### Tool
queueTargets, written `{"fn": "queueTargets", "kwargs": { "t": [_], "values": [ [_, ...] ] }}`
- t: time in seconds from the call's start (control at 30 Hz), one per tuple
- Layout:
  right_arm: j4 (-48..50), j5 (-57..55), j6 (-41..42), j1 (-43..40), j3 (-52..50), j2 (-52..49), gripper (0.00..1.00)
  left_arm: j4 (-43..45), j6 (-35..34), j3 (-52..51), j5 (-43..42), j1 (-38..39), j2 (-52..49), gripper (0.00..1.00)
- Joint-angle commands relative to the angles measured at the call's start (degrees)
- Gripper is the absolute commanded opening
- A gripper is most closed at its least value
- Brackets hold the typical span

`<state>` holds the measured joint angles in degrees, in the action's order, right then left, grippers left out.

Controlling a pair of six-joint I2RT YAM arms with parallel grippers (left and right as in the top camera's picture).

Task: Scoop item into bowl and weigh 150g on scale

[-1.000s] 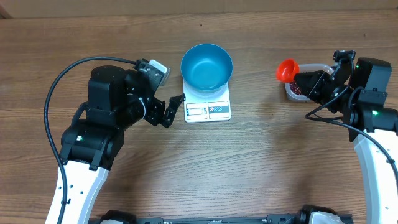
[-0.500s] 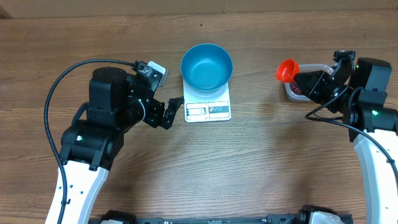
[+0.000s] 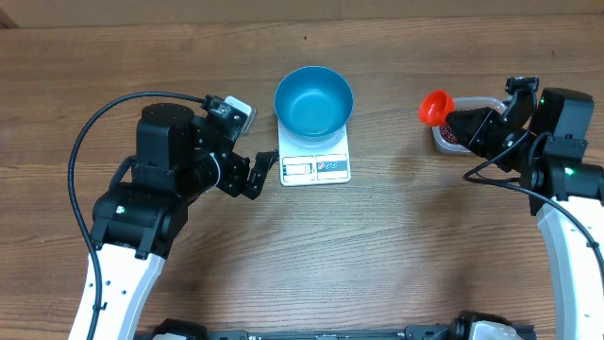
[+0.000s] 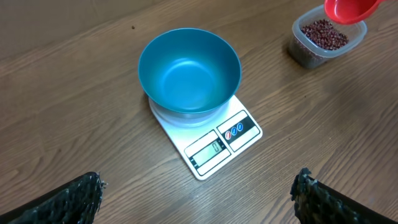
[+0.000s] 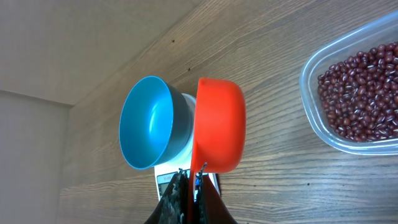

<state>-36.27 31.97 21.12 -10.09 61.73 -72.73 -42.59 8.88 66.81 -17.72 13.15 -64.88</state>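
Observation:
The empty blue bowl (image 3: pixel 313 99) sits on the white scale (image 3: pixel 316 168) at the table's middle back. My left gripper (image 3: pixel 265 167) hovers open just left of the scale, with nothing between its fingers (image 4: pixel 81 198). From the left wrist view the bowl (image 4: pixel 189 68) and the scale (image 4: pixel 214 146) lie ahead. My right gripper (image 3: pixel 459 123) is shut on the handle of a red scoop (image 3: pixel 435 107), held over the left edge of a clear tub (image 3: pixel 472 101) of dark red beans (image 5: pixel 360 93). The scoop (image 5: pixel 219 124) is turned on its side, and no beans show in it.
Bare wooden table surrounds the scale. The tub of beans (image 4: pixel 323 32) stands well to the right of the bowl. Both arm bases stand at the table's front corners, and a black cable loops over the left arm (image 3: pixel 94 123).
My left gripper has shifted slightly toward the table's front, staying open beside the scale. The right arm and the scoop have not moved.

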Motion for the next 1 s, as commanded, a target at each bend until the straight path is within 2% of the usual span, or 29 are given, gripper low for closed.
{"fn": "queueTargets", "kwargs": {
  "t": [0.0,0.63,0.97],
  "values": [
    [0.2,-0.4,-0.5,-0.2,1.0,1.1,0.04,-0.3,-1.0,1.0,0.3,0.4,0.4,0.99],
    [-2.8,-0.4,-0.6,-0.6,1.0,1.1,0.04,-0.3,-1.0,1.0,0.3,0.4,0.4,1.0],
    [-10.7,-0.1,-3.8,-9.8,1.0,1.4,0.04,-0.3,-1.0,1.0,0.3,0.4,0.4,0.99]
  ]
}}
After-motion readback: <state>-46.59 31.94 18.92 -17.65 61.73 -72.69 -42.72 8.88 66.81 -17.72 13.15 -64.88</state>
